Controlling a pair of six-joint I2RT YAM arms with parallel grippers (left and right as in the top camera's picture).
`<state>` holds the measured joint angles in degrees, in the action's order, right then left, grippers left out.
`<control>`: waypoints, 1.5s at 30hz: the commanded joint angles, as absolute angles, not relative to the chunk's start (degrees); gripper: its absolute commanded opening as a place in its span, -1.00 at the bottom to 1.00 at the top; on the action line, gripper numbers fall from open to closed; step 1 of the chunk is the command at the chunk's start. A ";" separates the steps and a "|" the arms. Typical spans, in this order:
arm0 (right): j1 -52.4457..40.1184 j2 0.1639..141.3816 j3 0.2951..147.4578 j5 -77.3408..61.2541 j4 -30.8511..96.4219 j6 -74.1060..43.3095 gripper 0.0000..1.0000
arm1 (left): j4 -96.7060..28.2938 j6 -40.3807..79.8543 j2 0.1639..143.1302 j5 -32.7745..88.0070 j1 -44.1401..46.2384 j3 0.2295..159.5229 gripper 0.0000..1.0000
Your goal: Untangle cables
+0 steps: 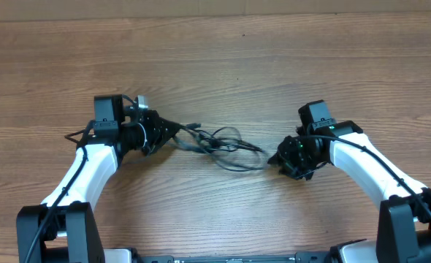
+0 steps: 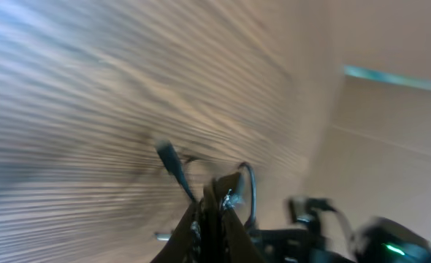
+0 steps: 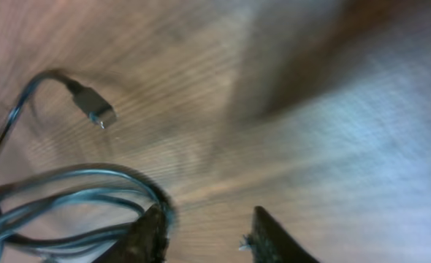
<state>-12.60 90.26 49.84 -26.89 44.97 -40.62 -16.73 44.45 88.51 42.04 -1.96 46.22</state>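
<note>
Trailing from the left tool (image 1: pixel 176 131), the cables (image 1: pixel 215 143) (tangled) run rightward.

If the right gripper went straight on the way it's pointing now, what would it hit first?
Most likely the cables: the right gripper points at the tangle's near loops, which lie by one fingertip. Between its open jaws only bare table shows, so it may just graze them; depth is unclear.
</note>
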 commanded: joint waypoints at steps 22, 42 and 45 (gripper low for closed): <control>-12.36 90.67 49.23 -37.10 44.38 -35.70 0.80 | -34.54 44.21 88.64 8.19 15.22 47.79 -0.39; -29.98 90.67 49.19 -40.56 33.82 -48.18 0.74 | -36.25 40.69 87.35 12.91 18.02 53.98 -0.91; -30.41 90.67 49.19 -40.58 31.70 -49.93 0.74 | -42.19 40.95 87.29 12.23 18.02 59.00 -0.92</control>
